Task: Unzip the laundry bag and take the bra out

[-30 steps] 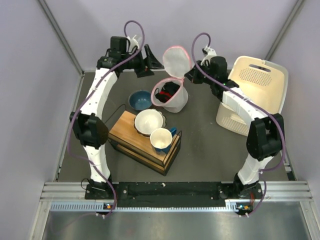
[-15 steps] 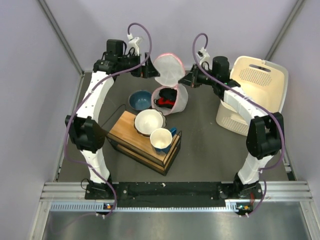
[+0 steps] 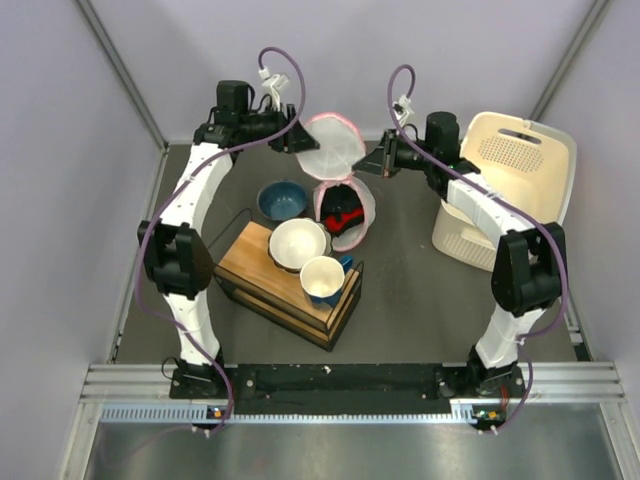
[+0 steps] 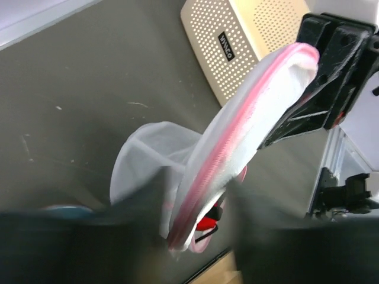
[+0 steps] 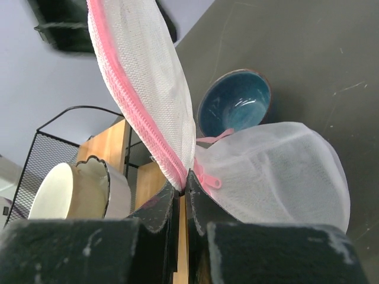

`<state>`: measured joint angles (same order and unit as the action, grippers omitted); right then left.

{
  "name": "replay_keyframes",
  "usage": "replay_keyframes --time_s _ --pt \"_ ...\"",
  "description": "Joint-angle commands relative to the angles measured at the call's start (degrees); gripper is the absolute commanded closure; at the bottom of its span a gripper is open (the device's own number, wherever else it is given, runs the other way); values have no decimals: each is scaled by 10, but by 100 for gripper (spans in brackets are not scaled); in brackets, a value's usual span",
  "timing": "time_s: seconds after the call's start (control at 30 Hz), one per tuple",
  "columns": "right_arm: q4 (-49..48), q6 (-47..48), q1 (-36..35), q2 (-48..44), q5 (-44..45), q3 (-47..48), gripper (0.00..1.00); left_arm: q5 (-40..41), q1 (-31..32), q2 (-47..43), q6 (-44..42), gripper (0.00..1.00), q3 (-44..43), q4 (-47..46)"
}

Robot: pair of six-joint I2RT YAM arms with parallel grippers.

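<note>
The laundry bag (image 3: 360,207) sits on the dark table (image 3: 420,300) just beyond the far edge of the wooden rack (image 3: 245,258), and its zip is already undone most of the way round. The domed flap (image 3: 328,147) is lifted off the body and hangs above it, farther from the rack than the body itself. Inside the open mouth, facing the rack, lies the bra (image 3: 341,213), red and black, short of the near rim. The right gripper (image 5: 182,190) is pinched tight on the pink zipper trim (image 5: 140,112) where flap and body meet (its wrist view shows both fingers pressed together on the seam). The left gripper (image 3: 297,139) is at the opposite edge of the flap, beyond the rack's far-left corner. Its blurred fingers (image 4: 159,204) flank the flap's rim, but I cannot tell whether they actually clamp it. A blue bowl (image 3: 281,200) rests on the table just off the rack's far-left edge, beside the bag. On top of the rack stand a white bowl (image 3: 298,243) and a cup (image 3: 322,278), touching each other. A cream basket (image 3: 510,175) stands well to the right of the rack.
</note>
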<state>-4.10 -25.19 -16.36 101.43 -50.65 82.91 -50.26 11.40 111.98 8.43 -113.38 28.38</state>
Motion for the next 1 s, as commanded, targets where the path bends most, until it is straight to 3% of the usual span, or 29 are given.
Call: replay_keyframes --time_s 0.0,0.03,0.17,0.23,0.43,0.63,0.8,0.97 --pt "-36 -22 7 24 -28 23 100 -52 2 18 77 90 -22 -82" --pt "-29 -30 8 27 -17 28 100 -40 4 17 84 100 -24 -81" --pt "7 -45 9 32 45 33 47 15 12 7 135 100 -19 -82" --pt "26 -45 10 20 96 28 40 47 17 -4 153 100 -16 -84" --pt "-22 -100 9 -60 236 -85 42 148 49 -12 192 100 -13 -56" --pt "-19 -109 0 -128 342 -170 40 156 50 -6 214 100 -10 -57" --pt "-16 -110 0 -163 364 -209 28 160 50 -12 213 100 1 -58" --pt "-12 -109 -1 -201 357 -235 25 176 49 -21 209 100 18 -54"
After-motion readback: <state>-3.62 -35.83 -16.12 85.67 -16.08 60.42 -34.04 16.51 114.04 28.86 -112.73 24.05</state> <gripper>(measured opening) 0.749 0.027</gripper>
